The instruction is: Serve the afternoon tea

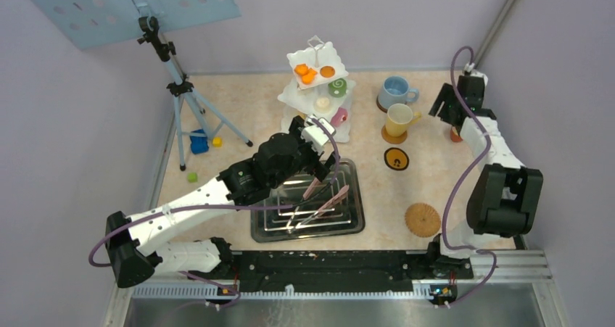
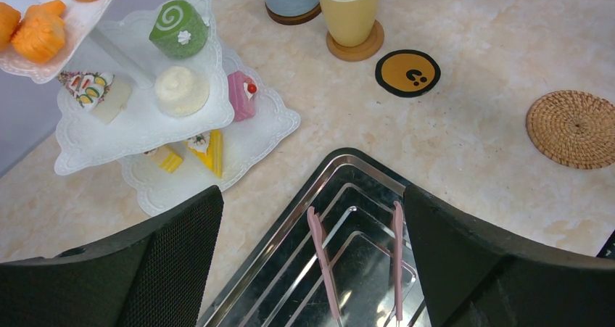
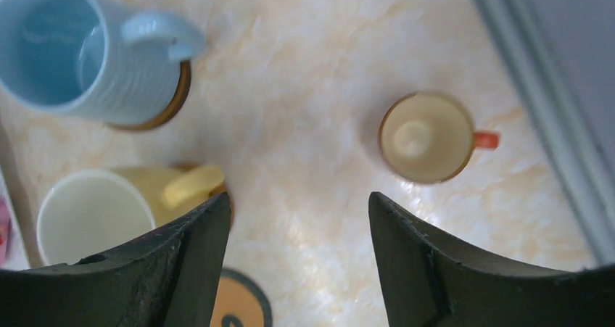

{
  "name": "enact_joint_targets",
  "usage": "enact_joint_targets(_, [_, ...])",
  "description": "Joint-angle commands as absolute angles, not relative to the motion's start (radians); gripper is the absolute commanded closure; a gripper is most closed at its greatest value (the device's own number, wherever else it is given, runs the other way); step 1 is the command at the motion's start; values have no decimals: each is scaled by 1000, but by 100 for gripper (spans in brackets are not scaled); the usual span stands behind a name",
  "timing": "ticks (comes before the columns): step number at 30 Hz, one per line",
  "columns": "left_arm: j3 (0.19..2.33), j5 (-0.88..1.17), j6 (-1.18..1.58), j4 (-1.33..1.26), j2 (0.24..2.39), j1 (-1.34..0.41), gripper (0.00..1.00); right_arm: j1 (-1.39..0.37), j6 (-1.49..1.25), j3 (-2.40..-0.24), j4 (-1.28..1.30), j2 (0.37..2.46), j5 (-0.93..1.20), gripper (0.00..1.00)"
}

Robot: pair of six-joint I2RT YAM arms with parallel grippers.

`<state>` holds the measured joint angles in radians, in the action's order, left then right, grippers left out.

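The white three-tier stand carries the pastries: orange, green swirl, cream, pink and yellow. The blue mug and the yellow mug each stand on a brown coaster. A small brown mug stands upright on the bare table near the right wall. My right gripper hovers open just short of it, holding nothing. My left gripper hangs open and empty over the tray's far corner.
The steel tray holds the pink tongs. An orange-and-black coaster and a woven coaster lie bare. A tripod and small toy blocks stand at the left.
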<state>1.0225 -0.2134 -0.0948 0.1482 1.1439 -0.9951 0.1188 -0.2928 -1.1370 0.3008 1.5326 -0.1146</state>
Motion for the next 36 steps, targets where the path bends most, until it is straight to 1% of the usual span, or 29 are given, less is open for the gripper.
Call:
enact_joint_targets(1, [1026, -203, -79, 101, 1130, -998, 1, 155, -189, -1305, 399, 1682, -215, 33])
enact_joint_targets(3, [1026, -206, -81, 103, 1128, -1000, 1, 155, -170, -1371, 423, 1750, -214, 34])
enact_joint_targets(5, [1026, -212, -84, 104, 1127, -1000, 1, 156, -165, -1438, 466, 1818, -228, 38])
enact_joint_targets(7, [1027, -216, -87, 105, 1127, -999, 1, 156, -166, -1482, 498, 1865, -257, 40])
enact_joint_targets(12, [1026, -216, -87, 106, 1129, -1000, 1, 159, -151, -1471, 481, 1923, -312, 40])
enact_joint_targets(13, [1026, -215, -86, 105, 1130, -1000, 1, 162, -150, -1470, 481, 1935, -313, 42])
enact_joint_targets(17, [1025, -219, -88, 104, 1131, -1000, 1, 163, -136, -1468, 480, 1978, -303, 55])
enact_joint_targets(20, [1026, -221, -87, 104, 1131, -999, 1, 163, -139, -1451, 469, 1960, -320, 71])
enact_joint_targets(21, [1026, -220, -87, 104, 1132, -1000, 1, 162, -143, -1441, 456, 1943, -319, 74])
enact_joint_targets(26, [1027, -218, -83, 104, 1133, -999, 1, 149, -152, -1336, 423, 1821, -326, 100])
enact_joint_targets(30, [1025, -212, -83, 103, 1137, -1000, 1, 98, -111, -1238, 454, 1689, -276, 100])
enact_joint_targets(36, [1026, -208, -79, 103, 1145, -999, 1, -75, -56, -1059, 439, 1489, -216, 100])
